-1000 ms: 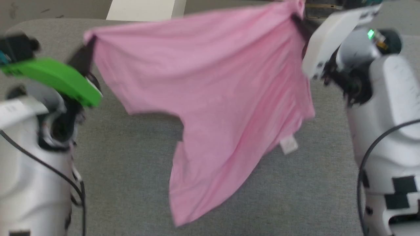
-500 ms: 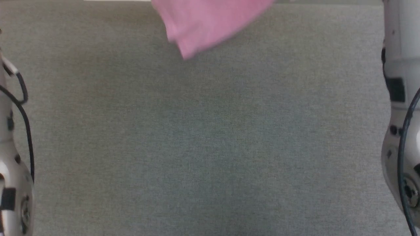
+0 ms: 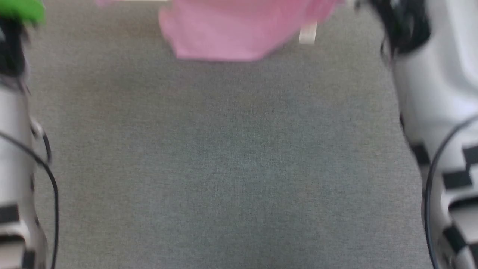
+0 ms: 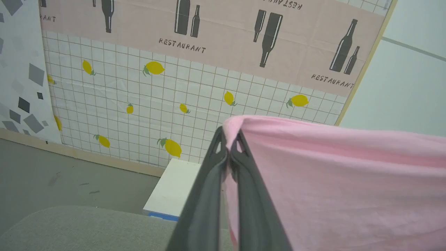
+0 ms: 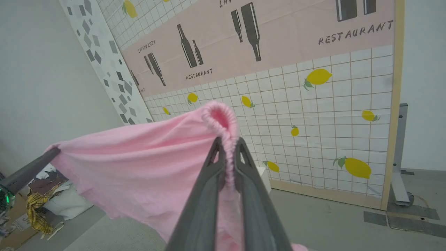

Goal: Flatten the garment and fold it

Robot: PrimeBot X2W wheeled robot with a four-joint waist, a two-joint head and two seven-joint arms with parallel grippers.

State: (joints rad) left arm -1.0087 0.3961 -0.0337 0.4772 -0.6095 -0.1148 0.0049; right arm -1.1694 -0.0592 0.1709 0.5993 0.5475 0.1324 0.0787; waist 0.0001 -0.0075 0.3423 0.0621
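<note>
**Desk:** Item one, the garment. Location?

**Operator:** Garment [image 3: 239, 33]: pink shorts, held up in the air and stretched between my two arms. In the head view, which is blurred, it hangs at the top edge above the grey surface [image 3: 239, 168]. I cannot tell if the lower hem touches the surface. A small white label [image 3: 308, 33] dangles at its right side.

**Desk:** Item two, left fingers.

**Operator:** Left fingers [image 4: 209, 195]: pressed together, pinching one pink corner at their tips. The cloth spreads away to the right of that wrist view.

**Desk:** Item three, right fingers.

**Operator:** Right fingers [image 5: 205, 202]: closed on the gathered elastic waistband [image 5: 223, 122], which loops up over their tips. From there the fabric runs left to the other arm's dark finger.

**Desk:** Surroundings?

**Operator:** Wall panel [image 4: 195, 90]: white grid with yellow lemons, and a pink band of bottles marked RESTAURANT. White box [image 4: 174, 188]: on the floor beyond the surface. Pale forearms: left [image 3: 15, 149], right [image 3: 440, 93], at the sides of the head view.
</note>
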